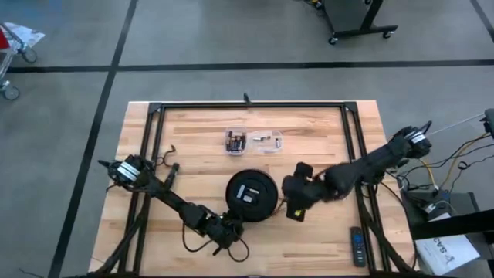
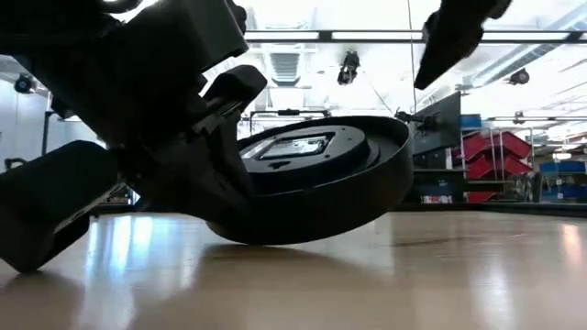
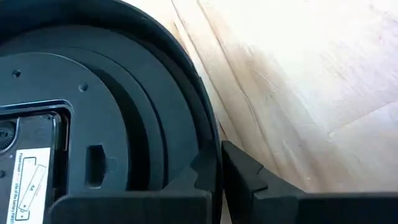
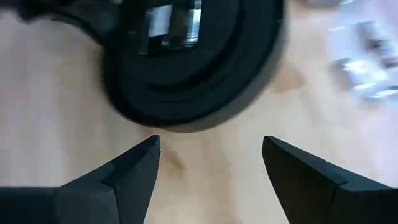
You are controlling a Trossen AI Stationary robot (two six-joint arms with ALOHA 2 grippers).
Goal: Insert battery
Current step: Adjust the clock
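two grippers: left gripper (image 1: 234, 224) clamped on clock (image 1: 252, 196) rim, right gripper (image 4: 208, 163) agape

Nothing can be read. A white label (image 3: 28, 190) with red-outlined markings sits in the square recess on the back of the round black plastic disc (image 3: 118, 124), just beside the left gripper (image 3: 219, 168), whose fingers clamp the disc's rim; its print is too small to make out.

left claw (image 1: 234, 224): shut on the round rim, low, front centre | right claw (image 4: 211, 163): fingers spread, hovering
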